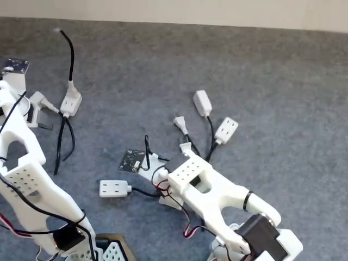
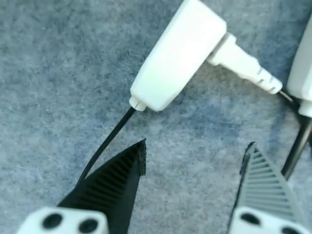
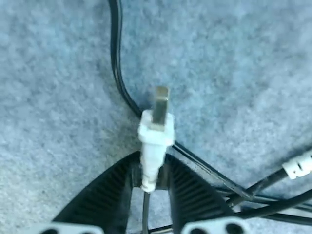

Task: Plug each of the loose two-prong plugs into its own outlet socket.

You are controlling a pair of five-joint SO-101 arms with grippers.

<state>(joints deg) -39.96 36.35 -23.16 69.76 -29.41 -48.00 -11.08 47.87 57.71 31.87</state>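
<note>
Right gripper (image 3: 151, 171) is clenched on the white plastic 2-prong plug (image 3: 156, 130), mid-scene on the grey carpet (image 1: 272, 65). Insertion looks to be in hand: next, line its 2 prongs with the white boxy outlet socket (image 1: 226, 130) far-right. Left gripper (image 2: 195, 161) hangs released.

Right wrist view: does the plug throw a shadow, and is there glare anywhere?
Right wrist view: the plug in the right gripper throws no hard shadow on the carpet; left wrist view: a soft dark patch lies beside the white block; high view: even light, no glare.
</note>
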